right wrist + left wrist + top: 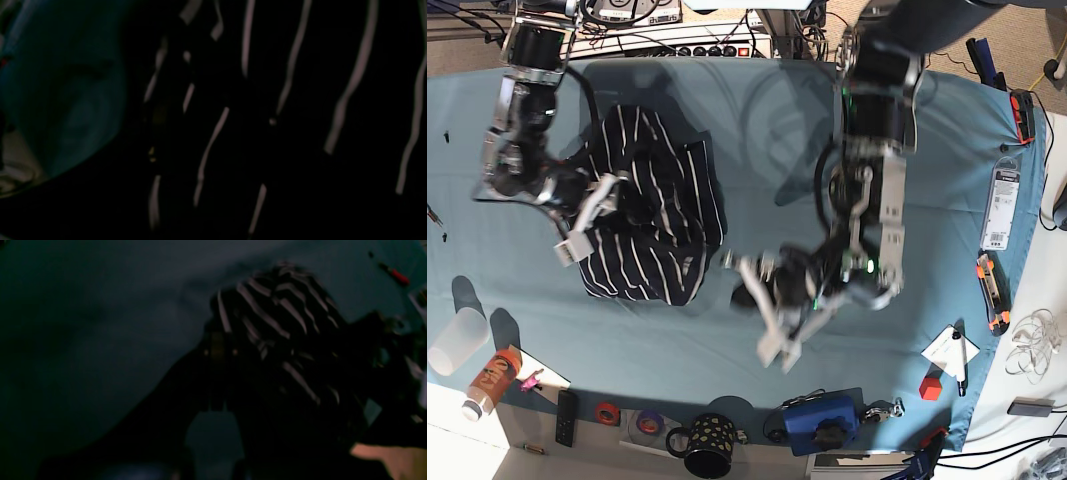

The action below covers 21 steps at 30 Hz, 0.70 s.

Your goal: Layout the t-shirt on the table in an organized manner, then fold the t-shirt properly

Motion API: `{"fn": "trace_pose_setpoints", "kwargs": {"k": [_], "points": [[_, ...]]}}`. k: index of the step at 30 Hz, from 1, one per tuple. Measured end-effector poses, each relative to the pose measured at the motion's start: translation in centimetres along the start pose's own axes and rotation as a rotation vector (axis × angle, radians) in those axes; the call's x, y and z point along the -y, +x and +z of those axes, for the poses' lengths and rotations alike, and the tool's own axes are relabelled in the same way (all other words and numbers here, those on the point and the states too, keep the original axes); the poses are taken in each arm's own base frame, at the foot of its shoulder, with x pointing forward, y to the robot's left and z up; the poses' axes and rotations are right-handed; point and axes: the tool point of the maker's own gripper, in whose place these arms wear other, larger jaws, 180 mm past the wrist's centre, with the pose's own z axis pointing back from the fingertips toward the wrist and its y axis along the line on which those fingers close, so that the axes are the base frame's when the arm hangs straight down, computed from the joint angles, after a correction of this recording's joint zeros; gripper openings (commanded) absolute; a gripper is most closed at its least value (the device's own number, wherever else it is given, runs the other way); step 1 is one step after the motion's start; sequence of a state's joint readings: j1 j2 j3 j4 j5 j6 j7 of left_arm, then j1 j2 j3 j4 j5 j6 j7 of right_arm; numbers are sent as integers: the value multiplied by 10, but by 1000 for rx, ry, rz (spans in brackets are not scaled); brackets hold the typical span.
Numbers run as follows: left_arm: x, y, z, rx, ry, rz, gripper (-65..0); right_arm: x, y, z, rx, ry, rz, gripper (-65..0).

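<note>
1. A wide table covered in teal-blue cloth is seen from above in the base view, with clutter along its near edge: a dark spotted mug, a blue box and a clear cup

2. The t-shirt, dark with thin white stripes, is seen lying crumpled in a heap on the table's left part in that view

3. The right gripper is seen at the heap's left edge, its pale fingers spread wide and lying against the striped fabric; whether any cloth is pinched between them cannot be told

4. The left gripper is seen over bare teal cloth, just clear of the shirt's lower right corner, its jaws closed together and nothing visibly held

5. Only in the right wrist view is the fabric shown close up, as dark folds crossed by pale stripes filling most of the frame

6. Only in the left wrist view is the heap seen from the side as a rounded striped mound, with a red-handled tool beyond it
</note>
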<state>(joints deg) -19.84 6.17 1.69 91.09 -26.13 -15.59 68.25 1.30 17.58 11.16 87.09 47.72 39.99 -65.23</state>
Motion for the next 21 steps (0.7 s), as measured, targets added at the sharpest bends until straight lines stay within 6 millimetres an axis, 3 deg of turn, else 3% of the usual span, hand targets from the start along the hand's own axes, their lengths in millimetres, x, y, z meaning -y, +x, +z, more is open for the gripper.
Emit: {"fn": "trace_pose_setpoints", "kwargs": {"k": [3, 9, 13, 16, 21], "points": [[0, -31, -2, -74, -16, 6, -650, 6, -7, -8, -35, -2, -11, -343], [-23, -53, 18, -91, 22, 7, -650, 3, 2, 5, -62, 35, -29, -343], [-36, -52, 31, -85, 64, -27, -650, 13, 44, 38, 82, -15, -4, -343], [-49, -63, 37, -111, 94, -33, -650, 23, 66, 71, 170, -96, 29, -345], [-73, -77, 50, -142, 154, -19, -650, 40, 79, 116, 270, -195, 7, -500]]}}
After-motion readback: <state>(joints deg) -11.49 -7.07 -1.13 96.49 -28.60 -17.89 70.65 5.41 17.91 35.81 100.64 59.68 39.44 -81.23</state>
